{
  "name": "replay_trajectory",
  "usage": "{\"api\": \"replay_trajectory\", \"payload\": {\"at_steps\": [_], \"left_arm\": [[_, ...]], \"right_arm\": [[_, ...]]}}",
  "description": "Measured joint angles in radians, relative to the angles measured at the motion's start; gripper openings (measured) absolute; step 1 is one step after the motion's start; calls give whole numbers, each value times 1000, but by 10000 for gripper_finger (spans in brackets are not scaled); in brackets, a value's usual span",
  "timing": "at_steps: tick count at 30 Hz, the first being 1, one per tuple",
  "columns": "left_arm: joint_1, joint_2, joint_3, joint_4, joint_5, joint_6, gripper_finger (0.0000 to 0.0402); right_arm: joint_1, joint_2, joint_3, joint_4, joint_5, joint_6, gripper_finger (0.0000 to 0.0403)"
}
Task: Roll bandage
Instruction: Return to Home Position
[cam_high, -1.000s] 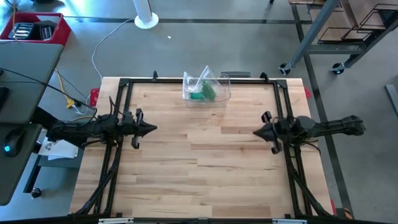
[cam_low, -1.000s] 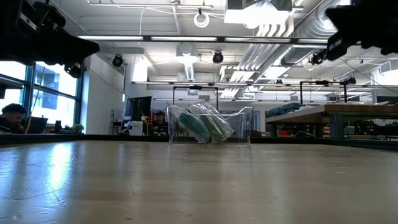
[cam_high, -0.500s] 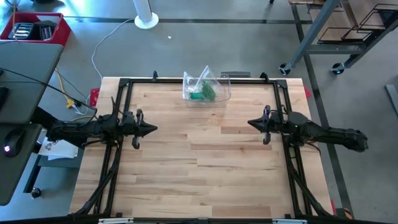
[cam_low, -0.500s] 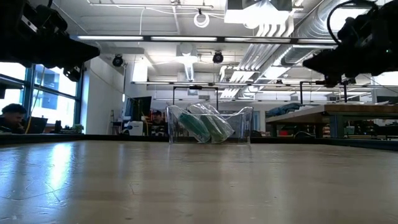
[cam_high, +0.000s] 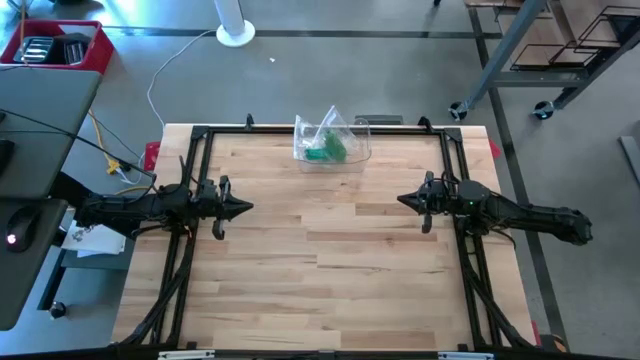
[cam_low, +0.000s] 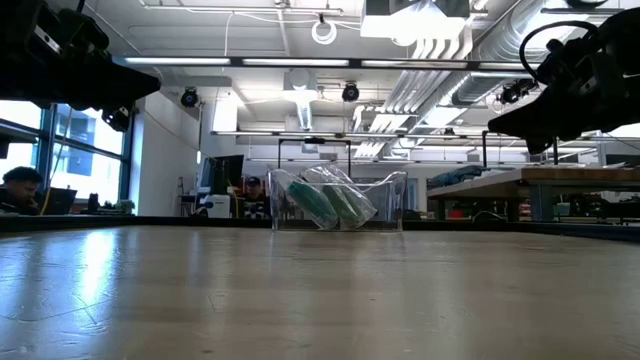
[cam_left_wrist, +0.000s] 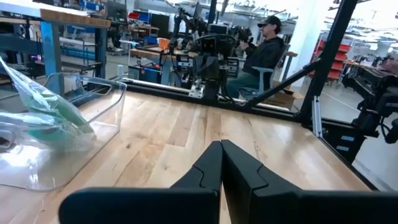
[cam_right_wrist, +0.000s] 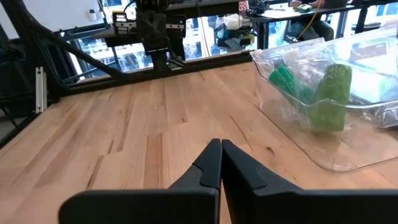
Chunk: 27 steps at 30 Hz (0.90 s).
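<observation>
The rolled green bandage (cam_high: 327, 151), inside its zip bag (cam_high: 330, 123), lay in the transparent bin (cam_high: 364, 142) at the far middle edge of the table (cam_high: 320, 280). The left pincer (cam_high: 246, 208) hung over the table's left side and the right pincer (cam_high: 403, 200) over its right. Both were fully closed and held nothing, with their tips facing each other.

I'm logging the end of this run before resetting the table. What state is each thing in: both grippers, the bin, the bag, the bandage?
Left gripper: shut, empty, above the left side of the table.
Right gripper: shut, empty, above the table's right side.
Transparent bin: upright at the table's far edge, holding the zip bag.
Zip bag: inside the bin; whether it is sealed cannot be told.
Green bandage: rolled, inside the zip bag.
</observation>
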<state>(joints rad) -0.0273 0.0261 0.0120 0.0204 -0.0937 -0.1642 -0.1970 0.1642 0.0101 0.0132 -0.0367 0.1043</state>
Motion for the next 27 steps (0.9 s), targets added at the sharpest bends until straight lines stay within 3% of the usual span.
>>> {"api": "replay_trajectory", "payload": {"at_steps": [6, 13, 19, 27], "left_arm": [[0, 0, 0, 0, 0, 0, 0], [-3, -23, 2, 0, -1, 0, 0], [-2, -23, 1, 1, -1, 0, 0], [1, -23, 1, 0, -3, 0, 0]], "right_arm": [[17, -11, 0, -2, 10, 0, 0], [95, -165, 1, -3, 20, 0, 0], [156, -164, 0, 65, 25, 0, 0], [254, -164, 0, 2, 19, 0, 0]]}}
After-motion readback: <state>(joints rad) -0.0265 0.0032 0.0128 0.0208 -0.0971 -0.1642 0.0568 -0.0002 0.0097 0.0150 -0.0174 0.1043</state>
